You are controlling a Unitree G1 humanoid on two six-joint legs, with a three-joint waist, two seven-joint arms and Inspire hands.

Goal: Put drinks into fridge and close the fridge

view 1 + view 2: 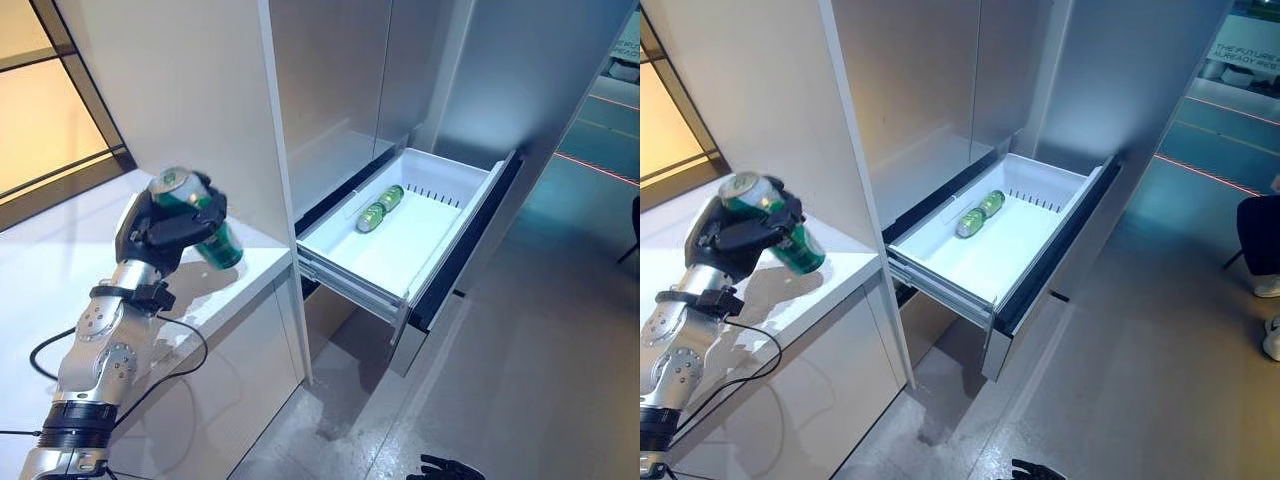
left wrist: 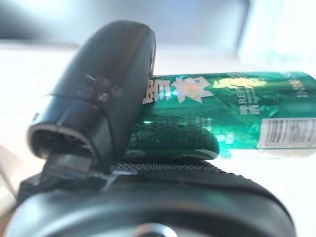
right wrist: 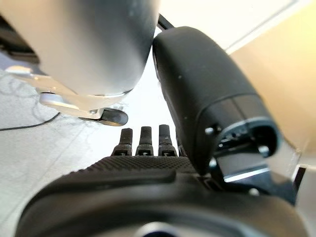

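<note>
My left hand (image 1: 165, 232) is shut on a green can (image 1: 210, 232) and holds it tilted just above the white counter (image 1: 60, 260), left of the fridge. In the left wrist view the thumb (image 2: 103, 89) is curled over the can (image 2: 232, 113). The fridge drawer (image 1: 440, 180) stands pulled out to the right of the counter, with green cans (image 1: 380, 208) lying side by side near its back. My right hand (image 3: 148, 173) hangs low near the floor with its fingers (image 3: 143, 140) straight and empty; it also shows at the bottom of the left eye view (image 1: 445, 467).
A tall white panel (image 1: 200, 100) rises between the counter and the fridge front (image 1: 340, 90). The drawer's dark front (image 1: 465, 255) juts into the grey floor (image 1: 540, 350). A person's legs and shoes (image 1: 1265, 250) show at the far right.
</note>
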